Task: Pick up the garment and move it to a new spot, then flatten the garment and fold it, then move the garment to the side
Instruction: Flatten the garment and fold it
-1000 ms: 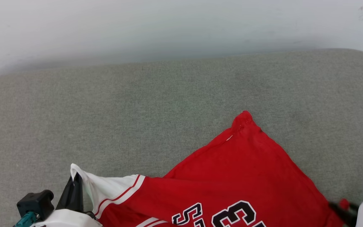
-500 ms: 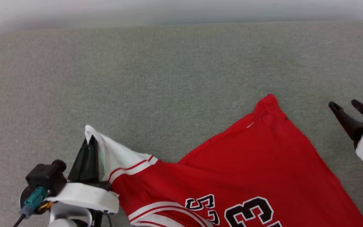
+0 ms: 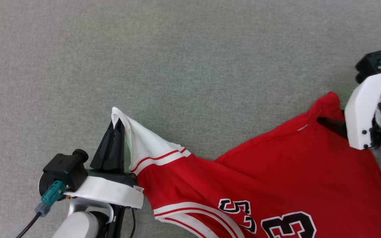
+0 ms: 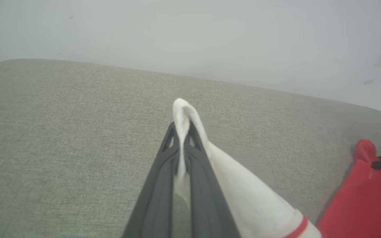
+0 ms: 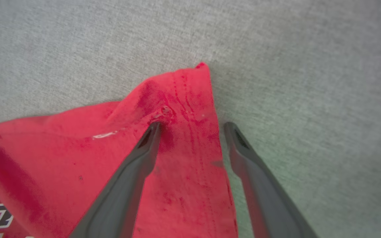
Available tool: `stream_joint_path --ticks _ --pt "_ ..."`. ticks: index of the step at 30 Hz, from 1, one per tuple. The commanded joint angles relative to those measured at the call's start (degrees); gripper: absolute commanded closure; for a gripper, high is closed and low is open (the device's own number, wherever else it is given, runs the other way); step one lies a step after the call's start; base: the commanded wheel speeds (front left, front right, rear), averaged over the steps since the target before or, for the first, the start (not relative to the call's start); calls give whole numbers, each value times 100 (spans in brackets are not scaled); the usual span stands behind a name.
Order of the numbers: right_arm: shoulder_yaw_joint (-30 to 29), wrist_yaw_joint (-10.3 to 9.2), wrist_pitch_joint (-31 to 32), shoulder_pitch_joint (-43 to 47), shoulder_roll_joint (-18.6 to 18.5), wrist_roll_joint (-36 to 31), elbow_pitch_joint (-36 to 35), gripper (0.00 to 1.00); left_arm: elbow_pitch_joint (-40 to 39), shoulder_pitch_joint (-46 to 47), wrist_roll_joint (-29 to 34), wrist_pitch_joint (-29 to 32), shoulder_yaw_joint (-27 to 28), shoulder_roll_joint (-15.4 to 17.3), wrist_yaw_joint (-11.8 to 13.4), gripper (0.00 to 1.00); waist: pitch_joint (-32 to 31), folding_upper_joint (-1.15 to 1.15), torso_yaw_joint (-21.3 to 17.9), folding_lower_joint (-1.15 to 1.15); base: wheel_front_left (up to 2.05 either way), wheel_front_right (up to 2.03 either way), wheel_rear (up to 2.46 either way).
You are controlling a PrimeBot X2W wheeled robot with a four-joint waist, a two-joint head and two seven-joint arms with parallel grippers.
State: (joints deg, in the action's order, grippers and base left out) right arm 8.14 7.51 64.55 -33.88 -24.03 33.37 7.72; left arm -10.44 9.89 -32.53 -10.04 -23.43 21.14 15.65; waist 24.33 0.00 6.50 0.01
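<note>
Red jersey-style garment [image 3: 276, 165] on a grey-green padded surface [image 3: 177, 66], head view. The garment lies in the lower right of the view and runs off the bottom edge. Its visible long axis runs across the view, from the white sleeve [image 3: 144, 145] at left to a red corner [image 3: 329, 100] at right. The sleeve tip is raised and points toward the top of the view. The red corner points up and to the right.

Materials: the garment is thin, soft fabric, creased and slack between the two ends. The sleeve carries red-striped trim [image 3: 160, 158]. Black, white-outlined numerals [image 3: 288, 226] sit near the bottom edge, partly cut off. Rows of stitching run along the hem at the red corner. The padded surface has a fine woven texture and a rounded far edge against a pale wall [image 4: 210, 33].

Left gripper [image 4: 181, 129]: jaws closed on a fold of the white sleeve, which loops over the dark fingertips and drapes down to one side.

Right gripper [image 5: 193, 127]: jaws wide, straddling the red corner. One finger [image 5: 137, 158] lies over the red fabric. The other finger [image 5: 253, 172] lies just beside the garment's edge, over the bare surface. Nothing is gripped.
</note>
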Motion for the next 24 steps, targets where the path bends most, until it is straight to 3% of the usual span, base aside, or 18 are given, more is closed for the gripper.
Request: stream_joint_path --ticks 1,6,7,8,9,10,17,24 --pt "198 -4 91 -72 28 17 141 0 43 94 -25 -50 1 -32 -27 100 123 0 120 -1 0 0 0" --pt "537 -3 197 5 74 97 528 0 148 112 -44 -68 -17 -43 -56 100 166 0 158 -1 0 0 0" --pt "613 -3 193 26 53 115 607 5 172 116 -55 -77 -26 -52 -76 100 166 0 172 -1 0 0 0" --pt "660 -3 181 48 51 159 674 58 203 115 -65 -79 -38 -58 -84 100 161 0 185 -1 0 0 0" --pt "695 -3 164 53 61 196 725 84 231 108 -76 -82 -37 -55 -87 100 153 0 191 -1 0 0 0" --pt "753 -3 124 39 50 212 738 100 257 108 -90 -94 -26 -53 -95 100 135 0 193 -1 0 0 0" --pt "868 -3 -412 -151 -133 374 634 100 426 107 -187 -71 47 19 -149 100 -178 0 137 -1 0 0 0" --pt "878 -3 -1229 -190 -297 357 748 100 797 487 -269 0 178 249 -372 100 -873 0 -49 -1 0 0 0"
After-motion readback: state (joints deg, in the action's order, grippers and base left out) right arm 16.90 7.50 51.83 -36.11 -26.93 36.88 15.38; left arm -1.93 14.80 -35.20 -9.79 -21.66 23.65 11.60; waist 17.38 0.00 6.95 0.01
